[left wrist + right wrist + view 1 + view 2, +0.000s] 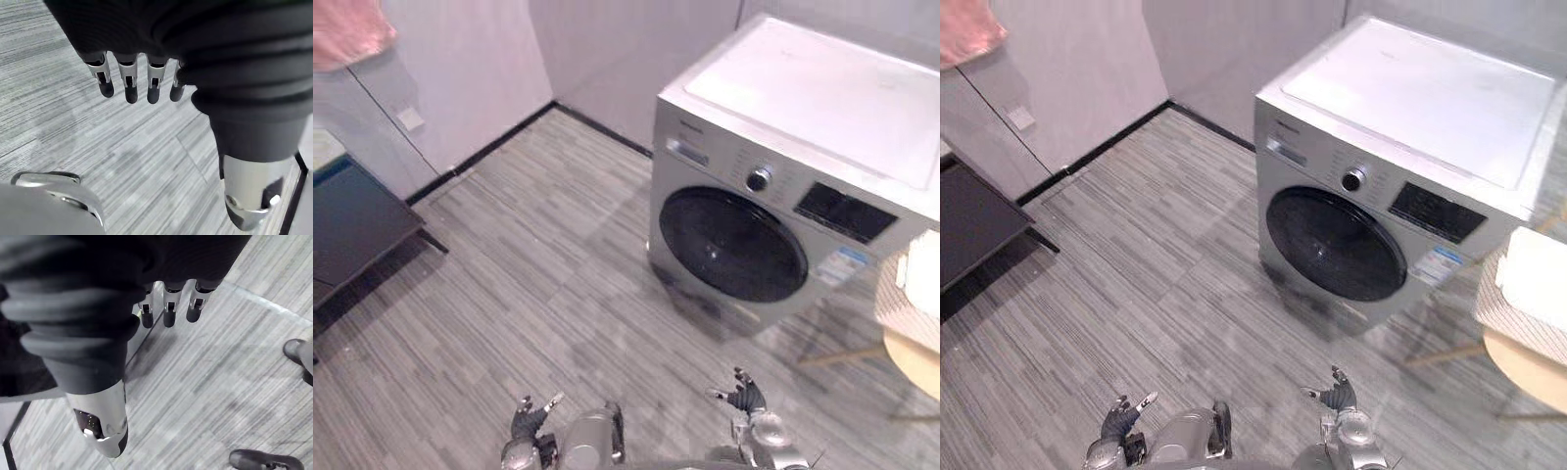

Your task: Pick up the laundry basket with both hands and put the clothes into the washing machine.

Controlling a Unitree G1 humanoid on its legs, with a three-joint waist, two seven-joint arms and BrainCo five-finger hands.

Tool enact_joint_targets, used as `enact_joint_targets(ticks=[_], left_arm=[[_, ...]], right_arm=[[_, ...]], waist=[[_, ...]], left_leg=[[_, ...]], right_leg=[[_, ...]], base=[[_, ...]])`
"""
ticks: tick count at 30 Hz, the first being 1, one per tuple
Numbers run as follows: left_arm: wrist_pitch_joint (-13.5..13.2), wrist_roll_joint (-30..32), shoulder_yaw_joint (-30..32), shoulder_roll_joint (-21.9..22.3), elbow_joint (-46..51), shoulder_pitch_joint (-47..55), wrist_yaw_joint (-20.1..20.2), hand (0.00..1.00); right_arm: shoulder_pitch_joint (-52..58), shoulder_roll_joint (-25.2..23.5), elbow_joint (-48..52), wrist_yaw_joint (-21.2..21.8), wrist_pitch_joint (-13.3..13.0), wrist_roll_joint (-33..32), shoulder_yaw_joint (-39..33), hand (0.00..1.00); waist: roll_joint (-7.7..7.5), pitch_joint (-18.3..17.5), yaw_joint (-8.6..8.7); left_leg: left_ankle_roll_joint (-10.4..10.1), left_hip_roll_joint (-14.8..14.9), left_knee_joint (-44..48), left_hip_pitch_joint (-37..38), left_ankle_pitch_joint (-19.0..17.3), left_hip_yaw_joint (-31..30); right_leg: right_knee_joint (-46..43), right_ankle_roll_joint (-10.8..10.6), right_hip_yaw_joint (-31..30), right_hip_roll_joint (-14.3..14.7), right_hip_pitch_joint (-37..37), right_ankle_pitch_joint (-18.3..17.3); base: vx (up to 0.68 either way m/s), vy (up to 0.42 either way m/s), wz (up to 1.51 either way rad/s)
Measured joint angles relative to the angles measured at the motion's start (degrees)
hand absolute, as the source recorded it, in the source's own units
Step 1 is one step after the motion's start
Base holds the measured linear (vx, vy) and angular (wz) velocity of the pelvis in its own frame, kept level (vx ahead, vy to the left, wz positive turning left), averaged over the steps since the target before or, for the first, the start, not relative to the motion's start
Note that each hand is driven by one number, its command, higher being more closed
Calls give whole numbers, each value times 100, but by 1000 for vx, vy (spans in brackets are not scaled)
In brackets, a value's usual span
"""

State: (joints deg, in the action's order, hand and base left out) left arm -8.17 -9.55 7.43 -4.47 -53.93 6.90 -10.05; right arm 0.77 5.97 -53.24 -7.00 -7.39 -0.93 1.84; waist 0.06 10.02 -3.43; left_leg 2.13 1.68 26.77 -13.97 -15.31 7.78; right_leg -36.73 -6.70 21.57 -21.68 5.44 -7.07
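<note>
plainly, the risk is a lopsided lift: what looks like the laundry basket [1506,328], pale and ribbed with white cloth [1538,279] on top, sits on a round wooden stool [1528,377] at 3 o'clock and could tip. the washing machine [783,147] at 1 o'clock has its door [732,243] shut. left hand [530,422] at 7 and right hand [744,397] at 5 hang low, fingers relaxed, holding nothing.

One washing machine [773,147], one basket [1516,321], one table [357,220], one pink cloth [347,31].
</note>
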Motion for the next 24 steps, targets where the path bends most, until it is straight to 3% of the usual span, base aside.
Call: enact_joint_targets(ticks=[1, 2, 3, 4, 7, 8, 9, 10, 11, 12, 13, 14, 15, 16, 17, 19, 20, 23, 24], left_arm=[[3, 0, -1, -10, 40, 10, 0, 0], [1, 0, -34, -1, 133, 44, 0, 0], [-3, -4, -41, -44, 168, 66, -1, 0], [-3, -7, -35, -30, 169, 24, -3, 0], [-5, -114, -59, -3, 166, -10, -4, 0], [-9, -111, -75, 32, 162, -114, -4, 0], [-15, -108, -79, 48, 160, -142, -6, 0], [-74, -105, -85, 71, 161, -200, -8, 0], [-111, -101, -97, 101, 157, -206, -6, 0], [-112, -95, -98, 124, 156, -207, -4, 0], [-125, -80, -98, 280, 158, -233, -4, 0], [-121, -69, -22, 398, 152, -266, 0, 0], [-112, -68, 9, 416, 151, -273, -1, 0], [-104, -52, 178, 462, 165, -289, 3, 0], [-104, -44, 285, 453, 174, -285, -2, 0], [-104, 0, 293, 440, 202, -298, 6, 0], [-105, 26, 293, 440, 221, -298, 7, 0], [-108, 143, 296, 434, 279, -368, 10, 0], [-101, 179, 294, 429, 257, -388, 9, 0]], right_arm=[[-4, -10, 0, 0, 15, 0, 48, 0], [-7, -52, -1, 16, 17, 3, 109, 0], [-10, -146, 8, 78, 11, 4, 133, 0], [-44, -178, 14, 108, 6, 2, 165, 0], [-66, -144, 78, 91, -8, -16, 158, 0], [-107, -93, 90, 90, -8, -36, 153, 0], [-109, -81, 89, 89, -7, -49, 151, 0], [-112, -81, 90, 91, -4, -58, 152, 0], [-21, -70, 86, 91, 2, -58, 141, 0], [38, -64, 86, 96, 6, -59, 135, 0], [87, -57, 100, 107, 11, -58, 120, 0], [82, -61, 229, 121, 14, -59, 74, 0], [83, -79, 288, 128, 15, -61, 73, 0], [93, -155, 406, 148, 19, -70, 93, 0], [92, -282, 480, 153, 19, -75, 99, 0], [71, -361, 572, 154, 12, -85, 62, 0], [72, -372, 593, 154, 0, -88, 12, 0], [82, -366, 595, 114, 1, -130, -220, 0], [95, -367, 554, 94, 3, -129, -290, 0]], waist=[[-18, 7, 4], [-76, 39, 45], [-59, 61, 146], [-92, 66, 152], [-159, 114, 127], [-128, 141, 160], [-133, 143, 185], [-211, 165, 271], [-260, 169, 306], [-249, 171, 312], [-98, 142, 277], [-24, 141, 288], [-19, 143, 291], [-14, 146, 285], [-35, 156, 237], [-79, 130, 248], [-96, 108, 251], [-124, 71, 259], [-113, 66, 260]], left_leg=[[79, -90, -21, 111, -26, -108], [157, -175, -62, 243, -68, -349], [259, -222, -57, 316, -188, -710], [248, -215, -107, 476, -233, -999], [267, -295, -492, 1038, -265, -1440], [261, -298, -734, 1290, -262, -1738], [258, -304, -814, 1386, -260, -1836], [225, -354, -969, 1625, -268, -2075], [95, -364, -1098, 1943, -354, -2369], [60, -349, -1091, 1997, -376, -2507], [15, -223, -871, 1983, -365, -2661], [-233, -157, -121, 1628, -275, -2542], [-394, -129, 258, 1456, -183, -2442], [-858, 17, 1185, 1073, 168, -2069], [-873, 417, 2046, 785, 300, -1466], [-730, 921, 2387, 608, 166, -625], [-716, 1035, 2283, 566, 148, -393], [-746, 1236, 882, 316, 165, 67], [-856, 1229, 186, 235, 237, 59]], right_leg=[[-475, 271, -306, -45, 208, 264], [-1132, 126, -801, -3, 524, 490], [-1445, 34, -1176, 373, 733, -135], [-1306, 89, -1315, 796, 949, -583], [-218, 142, -1434, 1404, 1424, -749], [712, 77, -1561, 1667, 1646, -596], [1106, 73, -1624, 1734, 1694, -423], [1955, 78, -1857, 1806, 1697, 22], [2092, 170, -2127, 1806, 1652, 776], [1948, 337, -2147, 1814, 1608, 967], [1633, 548, -1884, 1833, 1608, 668], [1472, 757, -1575, 1829, 1533, 437], [1475, 819, -1479, 1848, 1454, 366], [1611, 944, -1333, 1960, 1167, 284], [1878, 1045, -1282, 2097, 689, 218], [2190, 1079, -1183, 2129, 137, 197], [2268, 1078, -1151, 2093, 8, 197], [2674, 1005, -941, 1865, -386, 185], [2752, 907, -838, 1796, -465, 160]], base=[[396, 233, 92], [414, 115, 122], [512, 49, 160], [420, -28, 137], [511, -64, 107], [501, -135, 121], [520, -188, 142], [545, -264, 156], [554, -306, 157], [554, -345, 131], [521, -314, 107], [507, -286, 94], [480, -266, 78], [464, -249, 39], [445, -234, 29], [411, -175, 20], [379, -118, 23], [209, 13, 33], [206, 134, 54]])
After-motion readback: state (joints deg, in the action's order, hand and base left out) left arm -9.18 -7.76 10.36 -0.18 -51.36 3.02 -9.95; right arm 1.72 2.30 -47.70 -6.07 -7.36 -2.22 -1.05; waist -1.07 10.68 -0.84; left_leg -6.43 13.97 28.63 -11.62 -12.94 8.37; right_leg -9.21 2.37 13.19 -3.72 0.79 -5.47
